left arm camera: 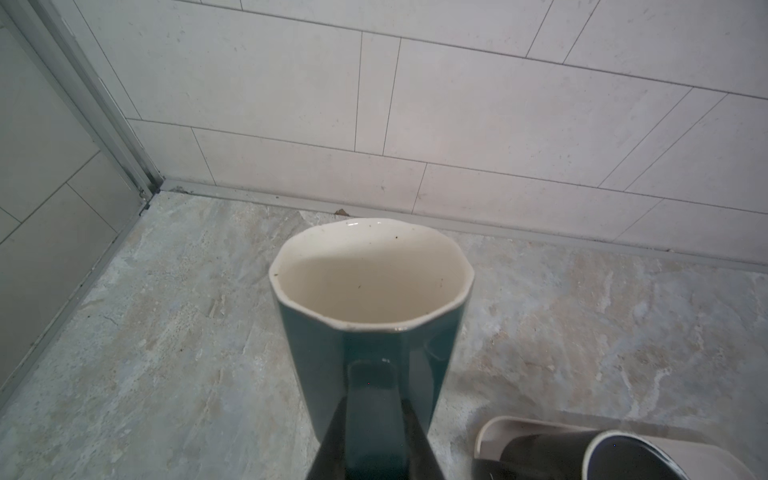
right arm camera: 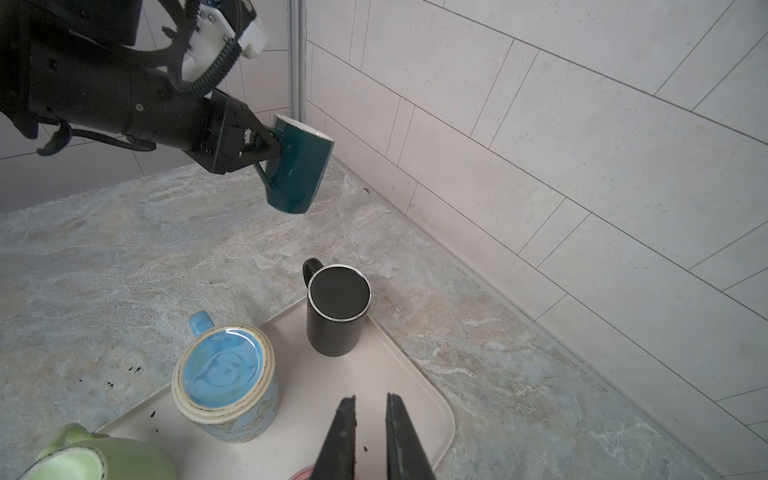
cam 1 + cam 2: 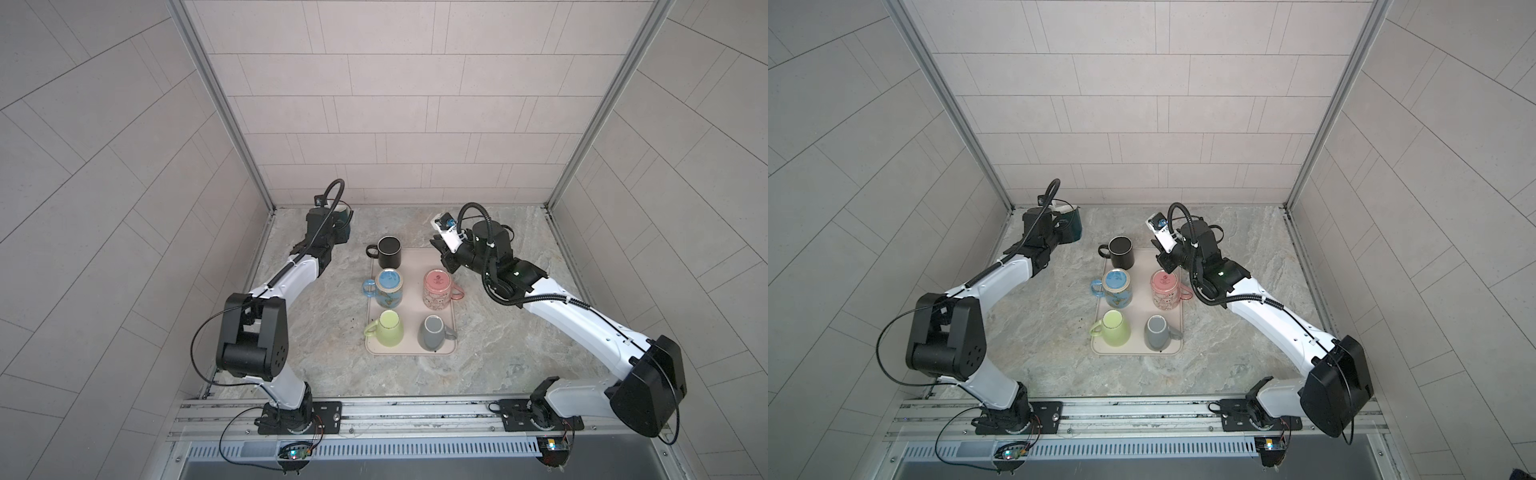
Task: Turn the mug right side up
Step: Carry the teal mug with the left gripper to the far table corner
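**Top views:** left gripper (image 3: 334, 233) closed on the handle of the teal mug (image 3: 344, 224), held near the far left corner of the table (image 3: 498, 332), well apart from the tray (image 3: 409, 291); right gripper (image 3: 445, 259) over the tray's far right part, near the inverted pink mug (image 3: 437, 286).

**Left wrist view:** only the thin handle is pinched; the cream interior faces up (the turn itself looks done, the set-down not); likely hazard: the glazed handle pivots or slips in the pinch and the mug drops onto the stone.

**Right wrist view:** teal mug slightly tilted and clear of the surface; if lowered at this tilt, its base edge would probably land first and it could topple; right gripper jaws narrowly parted and empty, near the black mug (image 2: 336, 316) and blue mug (image 2: 226, 386), which a careless sweep might knock.
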`<state>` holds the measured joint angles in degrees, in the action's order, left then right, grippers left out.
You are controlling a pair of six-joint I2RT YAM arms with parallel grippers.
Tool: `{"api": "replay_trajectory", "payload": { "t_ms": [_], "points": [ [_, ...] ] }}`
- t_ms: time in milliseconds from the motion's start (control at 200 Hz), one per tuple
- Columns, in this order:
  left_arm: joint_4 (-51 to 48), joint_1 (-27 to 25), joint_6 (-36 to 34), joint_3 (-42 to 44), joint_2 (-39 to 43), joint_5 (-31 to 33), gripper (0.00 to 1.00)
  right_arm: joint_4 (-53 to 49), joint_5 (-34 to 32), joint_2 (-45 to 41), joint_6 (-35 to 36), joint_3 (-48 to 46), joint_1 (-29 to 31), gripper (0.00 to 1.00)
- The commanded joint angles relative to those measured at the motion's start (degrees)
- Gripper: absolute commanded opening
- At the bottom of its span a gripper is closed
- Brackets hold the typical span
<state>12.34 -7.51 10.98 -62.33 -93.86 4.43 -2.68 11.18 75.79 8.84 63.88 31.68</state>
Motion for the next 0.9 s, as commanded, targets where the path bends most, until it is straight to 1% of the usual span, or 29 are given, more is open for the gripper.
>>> {"api": "replay_trajectory", "payload": {
  "t_ms": [0,130,405,801,891],
  "points": [
    [17.07,0.09,-1.23,1.47,-1.14,4.46,0.00,2.45,0.63,-1.18,-1.57,-0.38,-0.52,0.15],
    [23.21,0.11,-1.64,3.84,-3.35,7.43,0.00,2.62,1.20,-0.90,-1.99,-0.33,-0.82,0.15],
    [31.73,0.09,-1.85,5.37,-8.44,11.16,0.00,2.68,1.34,-0.71,-2.68,-0.57,-1.14,0.14],
    [36.42,0.21,-2.90,3.71,-14.68,13.96,0.00,2.15,1.18,-1.13,-3.32,-0.68,-1.28,0.13],
    [38.80,0.30,-2.89,3.30,-16.30,14.42,0.00,2.10,1.16,-1.18,-3.72,-0.58,-1.30,0.13]
  ]
}}
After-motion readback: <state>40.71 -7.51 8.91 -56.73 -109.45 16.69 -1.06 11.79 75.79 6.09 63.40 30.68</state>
